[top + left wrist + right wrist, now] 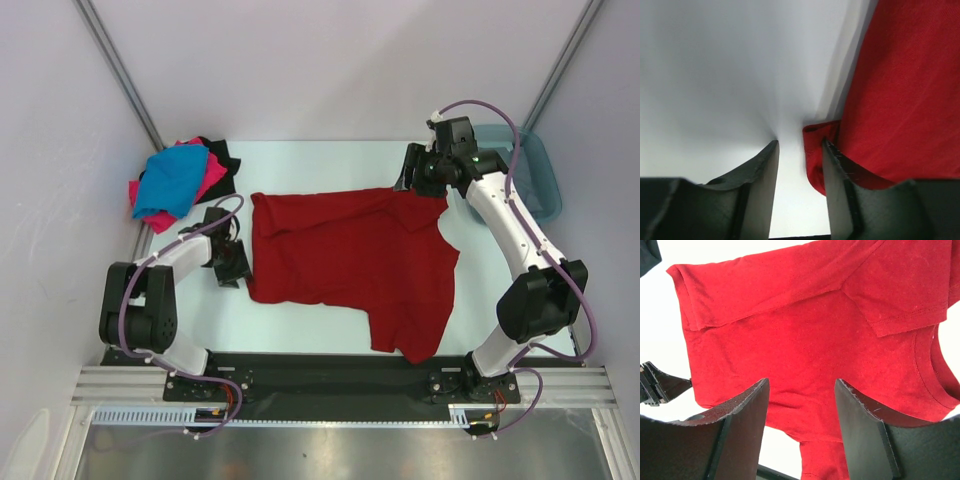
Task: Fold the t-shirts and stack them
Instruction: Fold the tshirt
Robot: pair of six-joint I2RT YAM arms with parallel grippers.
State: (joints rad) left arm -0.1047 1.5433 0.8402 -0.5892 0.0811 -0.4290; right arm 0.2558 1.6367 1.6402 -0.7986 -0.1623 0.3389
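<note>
Dark red short-sleeved cloth t-shirt (350, 265) lies mid-counter, mostly flat. Its 12 o'clock edge and one sleeve are folded inward, the body is wrinkled, and the other sleeve trails toward 5 o'clock. Left end effector (237, 268) sits at the shirt's 9 o'clock edge, fingers apart, with a curled bit of red edge partly in the gap. Right end effector (405, 180) is at 1 o'clock over the collar area, fingers apart, gripping nothing. Bright blue t-shirt (172, 180), hot pink t-shirt (150, 215) and black t-shirt (222, 160) are heaped at 10 o'clock on the pale counter (300, 320). Teal plastic tub (540, 175) is at 2 o'clock.
</note>
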